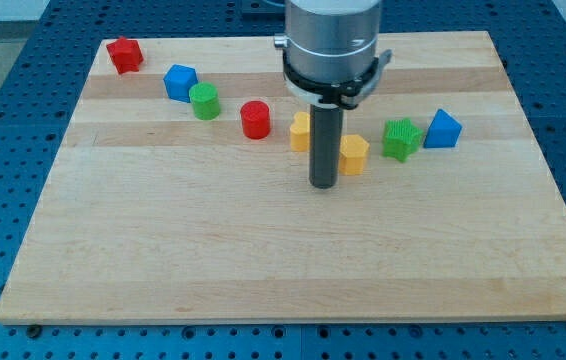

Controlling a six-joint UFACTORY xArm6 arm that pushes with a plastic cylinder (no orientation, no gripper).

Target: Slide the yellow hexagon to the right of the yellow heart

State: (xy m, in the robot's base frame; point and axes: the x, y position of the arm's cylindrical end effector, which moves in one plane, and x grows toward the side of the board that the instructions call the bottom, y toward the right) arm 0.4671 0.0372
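My tip [323, 185] at frame centre, just left of yellow hexagon [354, 154]; no long axis discernible. Yellow heart [300, 130] partly hidden behind rod. No hand fitted. Blocks: two each yellow, red, blue, green.

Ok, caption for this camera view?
My tip sits between the yellow heart and yellow hexagon on the wooden board.

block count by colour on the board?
Red: 2, a block and a cylinder
Blue: 2
Green: 2, a cylinder and a star
Yellow: 2, a heart and a hexagon
Total: 8
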